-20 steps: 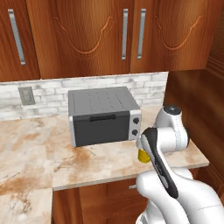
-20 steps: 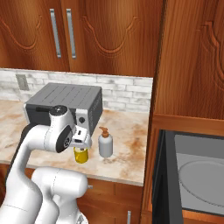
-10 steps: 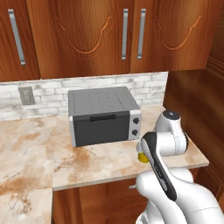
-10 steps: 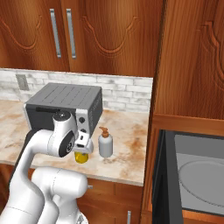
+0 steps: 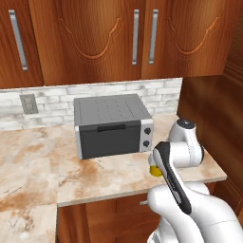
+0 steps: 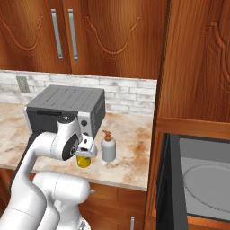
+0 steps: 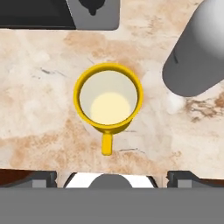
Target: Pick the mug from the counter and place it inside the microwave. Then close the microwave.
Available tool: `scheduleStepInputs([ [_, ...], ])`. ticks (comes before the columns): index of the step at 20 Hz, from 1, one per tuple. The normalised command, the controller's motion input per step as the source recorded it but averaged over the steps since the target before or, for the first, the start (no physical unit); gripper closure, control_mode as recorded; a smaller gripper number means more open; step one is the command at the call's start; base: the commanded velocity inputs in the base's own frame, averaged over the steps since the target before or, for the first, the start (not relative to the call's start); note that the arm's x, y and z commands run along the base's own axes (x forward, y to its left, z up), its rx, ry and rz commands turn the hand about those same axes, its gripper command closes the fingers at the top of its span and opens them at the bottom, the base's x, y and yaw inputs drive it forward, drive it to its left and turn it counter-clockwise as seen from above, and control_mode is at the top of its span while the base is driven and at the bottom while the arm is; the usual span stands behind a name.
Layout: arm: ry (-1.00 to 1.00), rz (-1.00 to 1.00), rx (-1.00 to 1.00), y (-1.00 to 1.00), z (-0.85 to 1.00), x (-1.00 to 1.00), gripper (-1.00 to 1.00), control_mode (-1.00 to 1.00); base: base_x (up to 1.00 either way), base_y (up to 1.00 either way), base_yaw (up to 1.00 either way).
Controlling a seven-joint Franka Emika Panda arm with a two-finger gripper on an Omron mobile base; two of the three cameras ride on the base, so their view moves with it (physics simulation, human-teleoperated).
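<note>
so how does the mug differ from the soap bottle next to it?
Colour: the mug is plain yellow; the soap bottle is white with a brown pump cap.
Top: the mug is open and looks empty in the hand view; the soap bottle is closed by its pump.
Shape: the mug is a cylinder with a side handle; the soap bottle narrows to a neck and has no handle.
Shared: both stand upright, close together on the counter in front of the toaster oven.

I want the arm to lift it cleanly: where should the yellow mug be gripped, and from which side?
Probably from straight above, across the round rim. The mug stands upright on the counter, mouth open toward the hand camera. Closing the open tool on the walls, crosswise to the handle's line, likely avoids the handle and the soap bottle close beside it.
</note>
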Motion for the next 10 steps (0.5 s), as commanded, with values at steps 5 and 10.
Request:
scheduleStepInputs([
  [5,0.01,0.00,0.00,0.05,-0.53,0.00,-1.00,-1.00,0.00,0.00,0.00],
  [10,0.03,0.00,-0.01,0.12,-0.60,0.00,-1.00,-1.00,0.00,0.00,0.00],
])
